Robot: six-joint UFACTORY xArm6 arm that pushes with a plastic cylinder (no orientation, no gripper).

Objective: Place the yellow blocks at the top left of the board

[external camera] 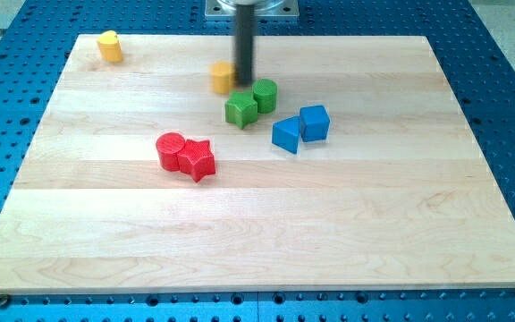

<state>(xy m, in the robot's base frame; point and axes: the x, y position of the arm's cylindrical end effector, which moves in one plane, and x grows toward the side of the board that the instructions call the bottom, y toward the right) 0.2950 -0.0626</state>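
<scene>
My tip [243,85] touches the yellow block's [223,78] right side, beside the green cylinder [265,93]. It is a bare rod with no claw. A crooked push could drag green along.

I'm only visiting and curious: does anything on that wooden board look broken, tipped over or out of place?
Nothing looks damaged or spilled. One yellow block sits at the top left, while the other yellow block is near the top middle, touching my tip, beside the green blocks.
</scene>
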